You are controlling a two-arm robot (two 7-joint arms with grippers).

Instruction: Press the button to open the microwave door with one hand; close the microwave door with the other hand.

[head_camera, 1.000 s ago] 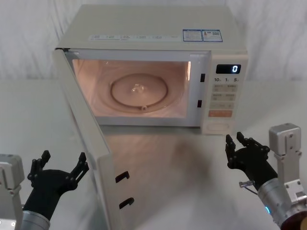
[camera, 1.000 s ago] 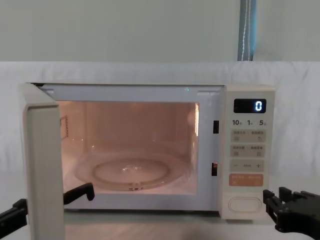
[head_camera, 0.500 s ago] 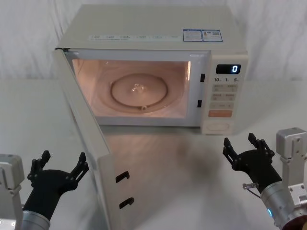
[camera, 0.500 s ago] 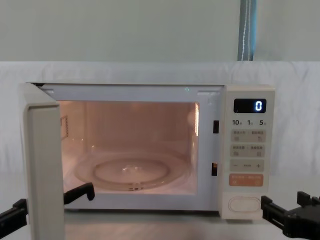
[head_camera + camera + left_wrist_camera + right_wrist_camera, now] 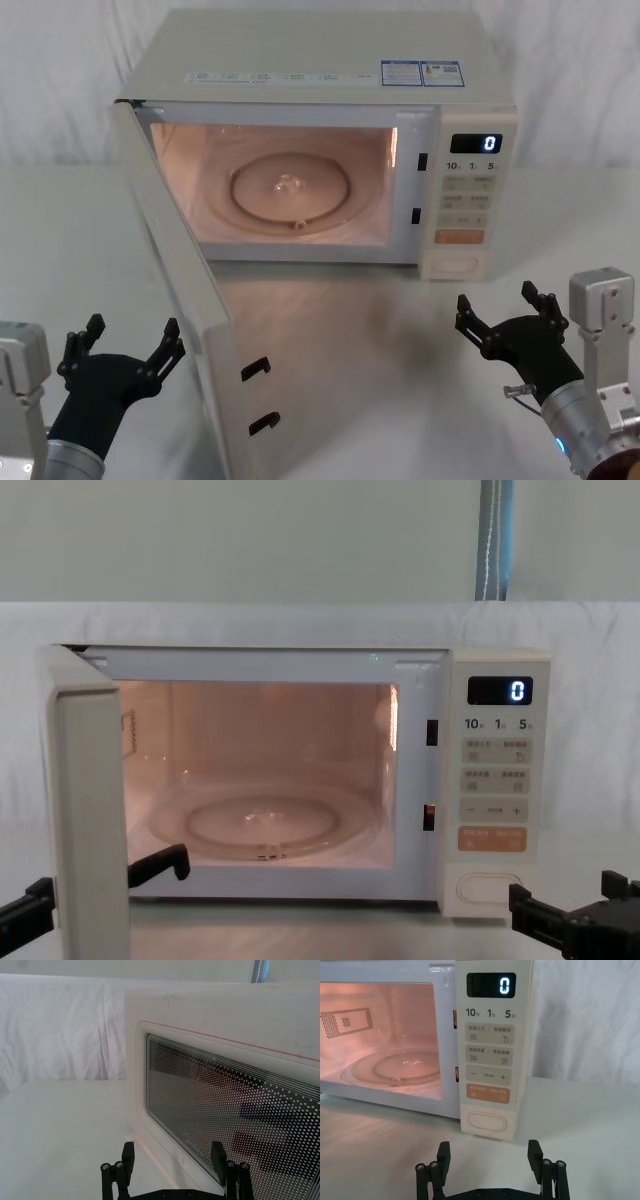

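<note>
At the far middle of the table, the microwave (image 5: 320, 140) stands with its door (image 5: 185, 290) swung wide toward the near left, so opening looks done and closing remains, the open, empty left gripper (image 5: 125, 350) just beside the door's outer face, the right gripper (image 5: 503, 312), spread and empty, near the button (image 5: 455, 265).

A white cloth (image 5: 250, 620) drapes the backdrop below a pale grey-green wall (image 5: 250, 540), over a white table (image 5: 60, 250).

Microwave door (image 5: 175, 300) swung wide, blocks left gripper (image 5: 125, 345) from cavity; table (image 5: 350, 340) before button (image 5: 456, 265) free
</note>
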